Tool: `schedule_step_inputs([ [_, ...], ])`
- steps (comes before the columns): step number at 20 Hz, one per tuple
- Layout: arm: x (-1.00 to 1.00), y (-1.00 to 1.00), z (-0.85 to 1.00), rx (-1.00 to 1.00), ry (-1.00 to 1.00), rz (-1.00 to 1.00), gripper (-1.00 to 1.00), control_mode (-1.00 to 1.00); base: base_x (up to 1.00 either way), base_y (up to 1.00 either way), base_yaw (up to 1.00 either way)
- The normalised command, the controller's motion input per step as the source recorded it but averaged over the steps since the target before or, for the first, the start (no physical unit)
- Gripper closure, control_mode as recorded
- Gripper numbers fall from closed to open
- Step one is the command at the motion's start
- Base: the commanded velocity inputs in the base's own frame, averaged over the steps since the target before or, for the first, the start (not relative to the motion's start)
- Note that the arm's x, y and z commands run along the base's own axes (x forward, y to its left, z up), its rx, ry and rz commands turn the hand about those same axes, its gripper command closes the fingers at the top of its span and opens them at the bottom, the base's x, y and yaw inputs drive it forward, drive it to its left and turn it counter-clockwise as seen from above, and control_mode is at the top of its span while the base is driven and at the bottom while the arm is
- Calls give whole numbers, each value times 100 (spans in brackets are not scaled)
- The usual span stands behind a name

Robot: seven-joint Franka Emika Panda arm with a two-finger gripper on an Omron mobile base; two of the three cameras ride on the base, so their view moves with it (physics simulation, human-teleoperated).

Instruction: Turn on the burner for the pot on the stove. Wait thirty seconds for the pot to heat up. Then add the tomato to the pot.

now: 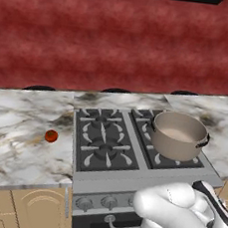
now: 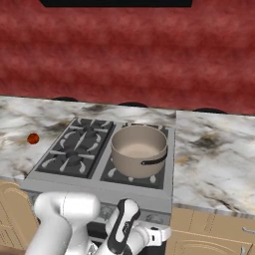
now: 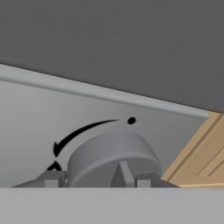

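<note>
The grey-tan pot (image 1: 178, 136) (image 2: 138, 149) stands on the right front part of the stove (image 1: 103, 140) (image 2: 74, 149). It hides the burner beneath it, and I see no flame glow. The tomato (image 1: 51, 136) (image 2: 33, 138) lies on the marble counter left of the stove. In the hand view my gripper (image 3: 98, 179) is low at the stove's front panel. Its fingertips (image 3: 52, 178) straddle the raised ridge of a round grey knob (image 3: 111, 153). A black curved arrow and a dot are printed above the knob.
Two more knobs (image 1: 84, 203) (image 1: 109, 201) and the oven's bar handle (image 1: 118, 225) sit left of my arm. Wooden cabinet fronts (image 1: 30, 209) (image 3: 201, 153) flank the range. A red wall runs behind the counter (image 2: 214, 149).
</note>
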Motion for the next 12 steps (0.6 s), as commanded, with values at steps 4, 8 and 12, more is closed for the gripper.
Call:
schedule_step_inputs([
  [4,0,-49,-14,-2,-30,63,100,-100,0,0,0],
  [8,-7,-33,-18,-3,-48,67,100,-100,0,0,0],
  [12,-5,-48,-19,-6,-58,77,100,-100,0,0,0],
])
